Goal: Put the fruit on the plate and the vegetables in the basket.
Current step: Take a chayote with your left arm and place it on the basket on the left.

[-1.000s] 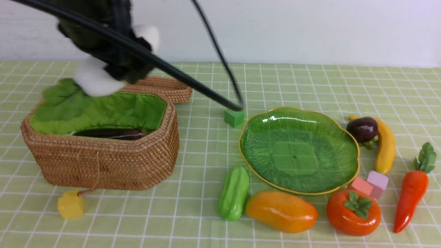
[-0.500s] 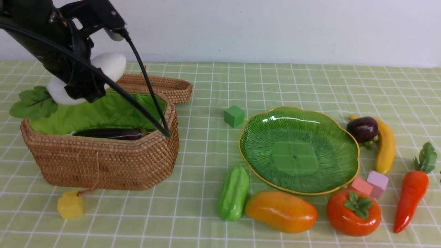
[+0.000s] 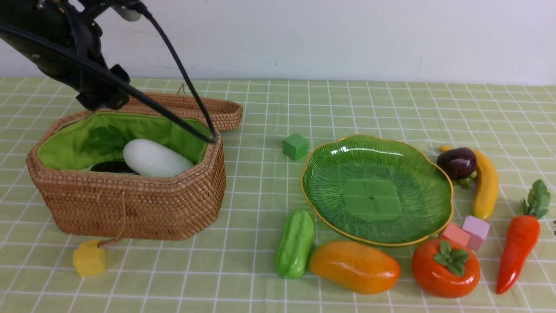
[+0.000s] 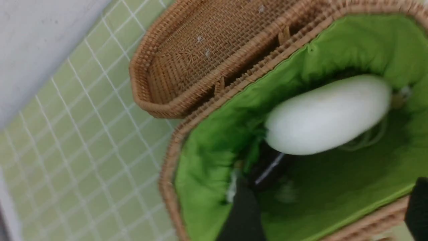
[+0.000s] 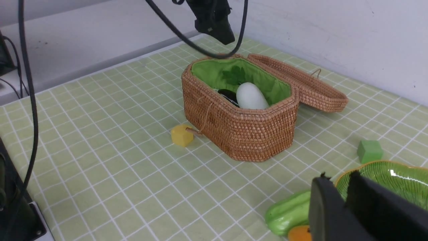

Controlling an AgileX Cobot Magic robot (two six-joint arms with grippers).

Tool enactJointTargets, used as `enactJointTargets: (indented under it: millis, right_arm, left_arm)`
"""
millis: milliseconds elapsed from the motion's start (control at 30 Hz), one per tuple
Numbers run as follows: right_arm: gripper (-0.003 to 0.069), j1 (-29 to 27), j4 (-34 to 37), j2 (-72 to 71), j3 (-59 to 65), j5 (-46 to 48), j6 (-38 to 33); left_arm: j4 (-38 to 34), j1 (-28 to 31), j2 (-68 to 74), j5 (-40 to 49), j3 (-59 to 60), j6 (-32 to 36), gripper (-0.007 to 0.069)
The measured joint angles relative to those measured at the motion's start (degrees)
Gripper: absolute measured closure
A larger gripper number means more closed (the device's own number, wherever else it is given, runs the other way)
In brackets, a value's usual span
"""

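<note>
Hanging spread wide and empty above the brown woven wicker basket (image 3: 130,208), the left fingers (image 4: 243,217) show their gap only in the left wrist view. Inside the basket's green cloth lining, a smooth white radish (image 3: 154,158) lies partly over a glossy dark eggplant (image 3: 108,166). The right wrist view alone shows the right fingers (image 5: 326,211), nearly together, empty, well apart from the basket.

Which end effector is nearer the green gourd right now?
Right. The right end effector hovers high above the table, away from the green gourd and the plate. The left end effector is open above the wicker basket, well away from the gourd.
</note>
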Motion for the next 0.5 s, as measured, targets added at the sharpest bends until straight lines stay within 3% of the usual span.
enactJointTargets:
  millis: [33,167,233,367,500]
  right_arm:
    - [0.0552,0.0,-0.08,0.0,0.0,0.0,0.0]
    - [0.055,0.0,-0.49,0.0,0.0,0.05,0.0]
    - [0.055,0.0,-1.12,0.0,0.0,0.19,0.0]
    - [0.0545,0.0,-3.83,0.0,0.0,1.67,1.14]
    - [0.0543,0.0,-8.82,0.0,0.0,3.99,5.88]
  left_arm:
    - [-1.21,-0.46,-0.53,0.79,0.0,-2.39,0.0149]
    - [-5.6,-6.94,-1.73,7.25,0.0,-10.88,0.0484]
    - [-6.02,-12.86,-1.53,11.17,0.48,-15.07,0.0621]
    - [-6.15,-22.14,-0.05,13.09,2.71,-24.96,0.0638]
    - [-6.69,-29.84,5.27,9.57,4.41,-29.68,0.0606]
